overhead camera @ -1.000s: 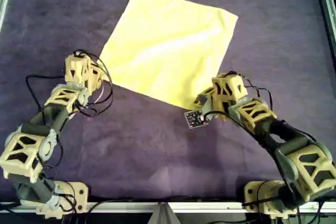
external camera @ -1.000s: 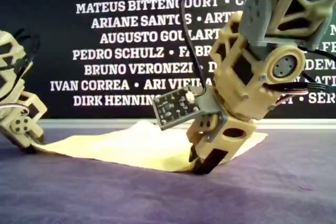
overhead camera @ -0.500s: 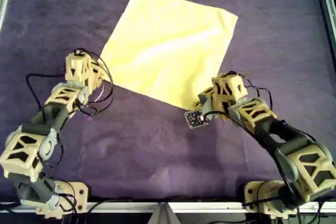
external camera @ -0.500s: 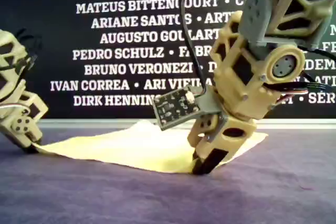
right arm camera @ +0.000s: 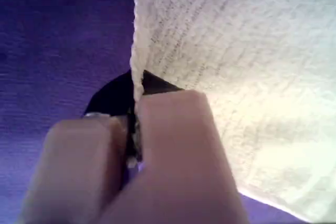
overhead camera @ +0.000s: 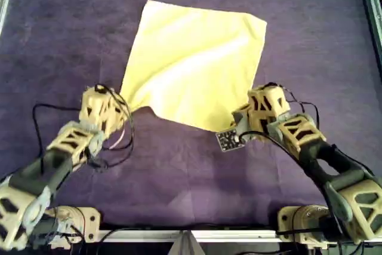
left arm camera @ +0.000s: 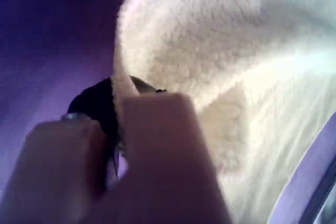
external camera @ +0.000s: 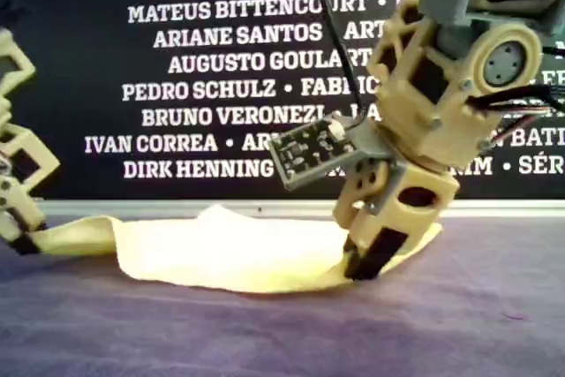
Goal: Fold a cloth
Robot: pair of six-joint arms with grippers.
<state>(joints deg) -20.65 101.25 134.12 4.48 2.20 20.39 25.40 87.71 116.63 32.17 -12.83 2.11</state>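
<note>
The cloth [overhead camera: 194, 67] is pale yellow and thin. It lies rumpled near the table's far edge, its two near corners lifted.

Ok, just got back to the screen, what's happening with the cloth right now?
Both arms have hold of the cloth, one corner each. My first hand and my second hand are each pinched shut on an edge of it. In the overhead view the two held corners are the ones nearest the arm bases, and the rest lies spread on the purple mat. The exterior view shows the held corners raised a little, with the fabric sagging between them. No fold has been made yet.
</note>
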